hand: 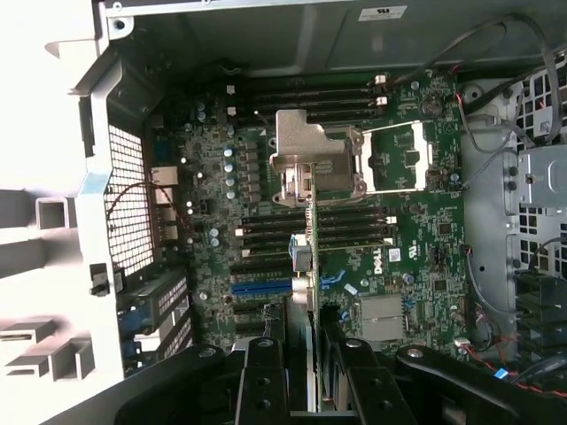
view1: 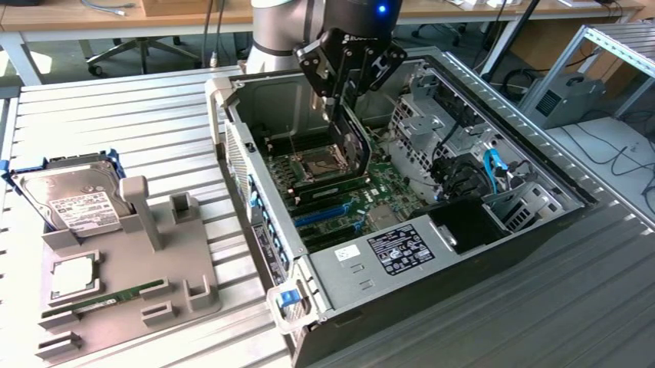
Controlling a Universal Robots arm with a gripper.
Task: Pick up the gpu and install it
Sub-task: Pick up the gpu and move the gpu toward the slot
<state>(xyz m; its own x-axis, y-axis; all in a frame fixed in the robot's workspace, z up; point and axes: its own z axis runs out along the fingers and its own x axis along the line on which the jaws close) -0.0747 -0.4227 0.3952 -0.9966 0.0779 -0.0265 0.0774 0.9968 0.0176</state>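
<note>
Gripper is hanging over the open computer case, its two fingers partly closed and pinching the graphics card by its upper end. The card is hanging upright inside the case, above the motherboard. Its lower end is sitting near the processor socket; whether it is touching the board I cannot tell.

In the wrist view the gripper is flanking the thin card, which is showing edge-on. Its silvery end bracket is covering part of the socket area, and the blue slots are lying just beside the card's edge.

On the exterior view's left, well apart from the case, a hard drive is standing in a grey holder on the slatted table. A green memory stick is lying in the same holder.
</note>
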